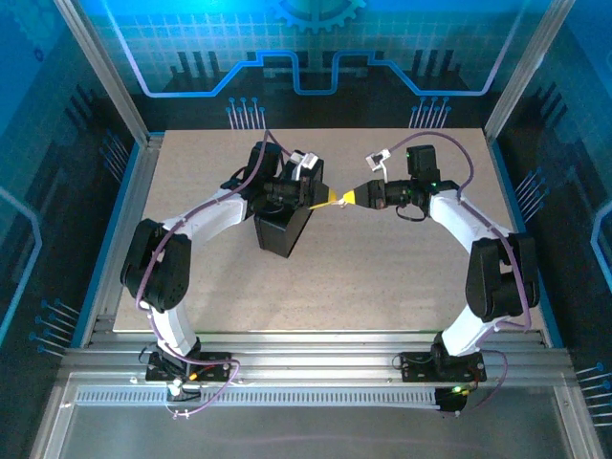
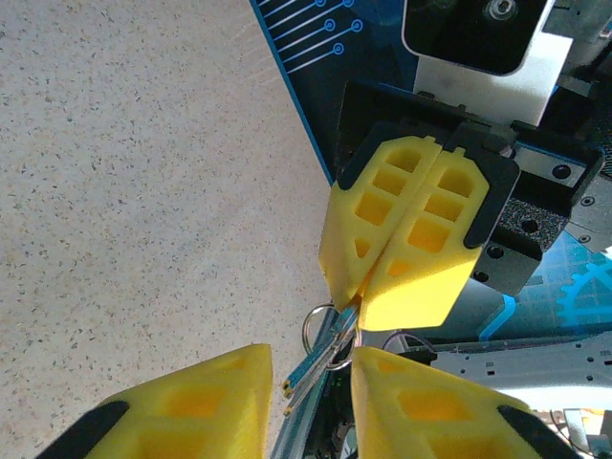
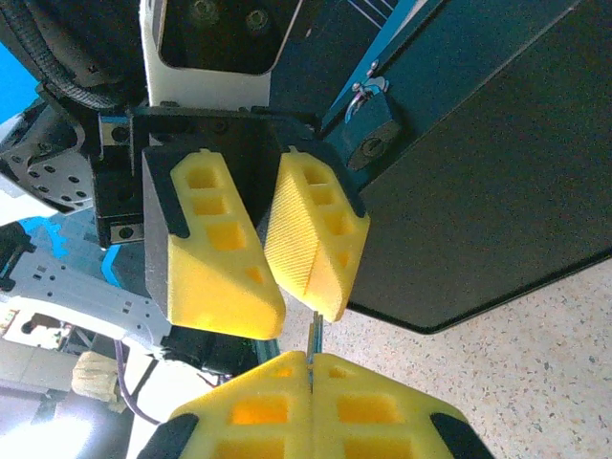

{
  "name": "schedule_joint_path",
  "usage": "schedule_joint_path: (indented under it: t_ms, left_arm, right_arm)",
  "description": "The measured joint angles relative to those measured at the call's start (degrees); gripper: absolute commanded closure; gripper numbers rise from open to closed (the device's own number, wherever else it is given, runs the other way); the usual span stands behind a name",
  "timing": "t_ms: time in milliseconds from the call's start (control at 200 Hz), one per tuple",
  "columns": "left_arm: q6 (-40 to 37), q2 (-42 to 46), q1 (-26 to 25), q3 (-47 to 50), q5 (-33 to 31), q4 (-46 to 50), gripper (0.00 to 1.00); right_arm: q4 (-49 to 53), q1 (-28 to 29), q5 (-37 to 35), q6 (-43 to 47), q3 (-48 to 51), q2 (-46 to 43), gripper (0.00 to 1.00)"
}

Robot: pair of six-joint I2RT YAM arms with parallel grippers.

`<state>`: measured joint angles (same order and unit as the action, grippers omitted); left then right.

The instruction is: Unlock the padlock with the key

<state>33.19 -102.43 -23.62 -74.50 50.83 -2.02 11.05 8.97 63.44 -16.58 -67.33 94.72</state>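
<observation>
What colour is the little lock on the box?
The lock is teal blue, clearest in the right wrist view.

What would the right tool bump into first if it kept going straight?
Most likely the left tool, which is open and faces it tip to tip. The key held in the right tool would probably touch it first.

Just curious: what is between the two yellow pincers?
The key on its ring, in the left wrist view: the right pincer is shut on it, and it reaches between the open fingers of the left pincer.
</observation>
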Motion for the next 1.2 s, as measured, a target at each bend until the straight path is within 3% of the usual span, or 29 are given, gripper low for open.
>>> schedule_joint_path:
  t_ms: [120, 380, 675, 1196]
  left_arm:
    - [0.1, 0.1, 0.0, 0.2, 0.0, 0.0, 0.83]
    - [0.8, 0.1, 0.0, 0.3, 0.0, 0.0, 0.85]
    - [1.5, 0.1, 0.2, 0.5, 0.0, -0.5, 1.0]
    - [2.9, 0.2, 0.2, 1.3, 0.0, -2.3, 0.98]
  right_arm:
    - [-1.3, 0.0, 0.0, -1.2, 0.0, 0.0, 1.0]
    - [-4.0, 0.0, -0.8, -3.8, 0.3, -0.3, 1.0]
    - [-7.3, 0.0, -3.8, -7.0, 1.1, -0.5, 1.0]
    - [-8.3, 0.6, -8.0, -8.8, 1.6, -0.5, 1.0]
